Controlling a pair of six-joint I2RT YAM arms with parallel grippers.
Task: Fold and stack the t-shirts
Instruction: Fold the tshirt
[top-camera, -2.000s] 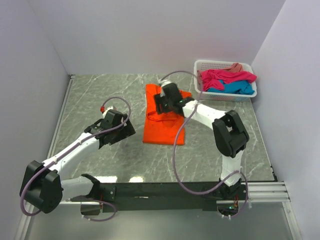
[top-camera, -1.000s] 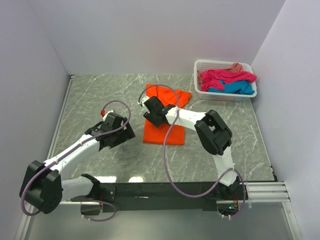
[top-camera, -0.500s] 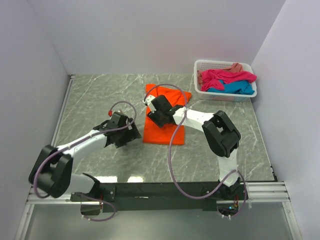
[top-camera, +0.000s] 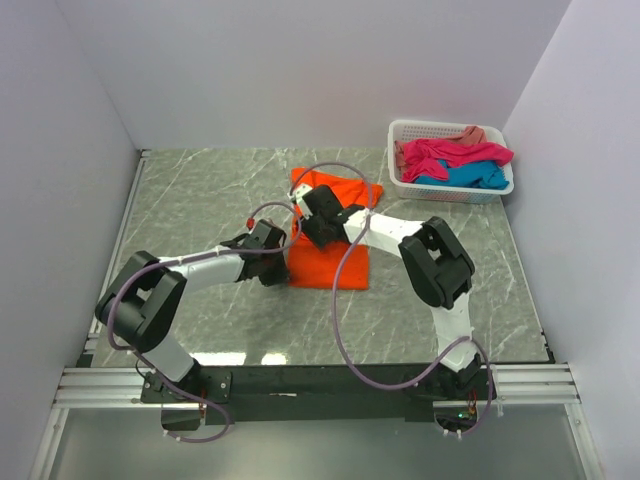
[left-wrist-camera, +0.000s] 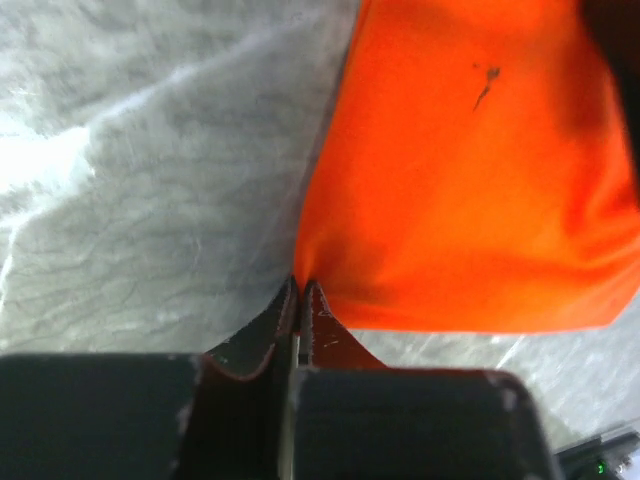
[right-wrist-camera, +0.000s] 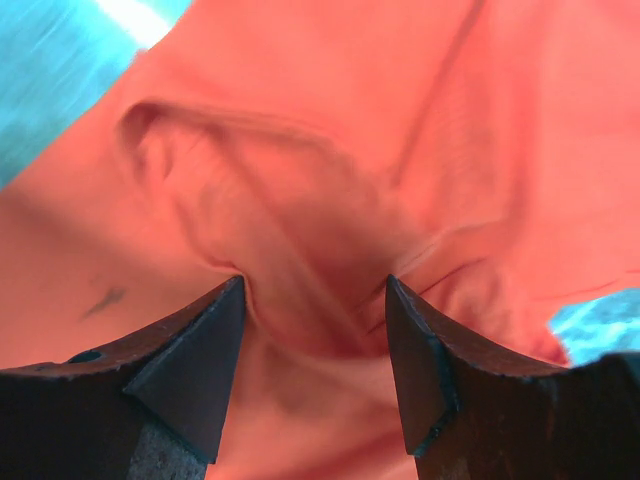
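Note:
The orange t-shirt (top-camera: 330, 258) lies folded into a narrow panel in the middle of the table. My left gripper (top-camera: 283, 250) is at its left edge, low on the table. In the left wrist view the left gripper (left-wrist-camera: 300, 285) is shut, pinching a corner of the orange cloth (left-wrist-camera: 470, 170). My right gripper (top-camera: 318, 222) sits on the shirt's upper part. In the right wrist view it (right-wrist-camera: 315, 285) is open, both tips pressed into the orange fabric (right-wrist-camera: 320, 150) with a bunched ridge between them. The magenta (top-camera: 450, 153), turquoise (top-camera: 465, 176) and salmon (top-camera: 472, 133) t-shirts lie heaped in the basket.
The white slotted basket (top-camera: 452, 193) stands at the back right, close to the right wall. White walls close the table on the left, back and right. Both arms' cables loop over the shirt area. Grey marble tabletop (top-camera: 190, 190) shows to the left.
My left arm has swung right to the orange shirt's left edge and its jaws have shut on the corner. The right gripper has stayed on the shirt, shifting only slightly.

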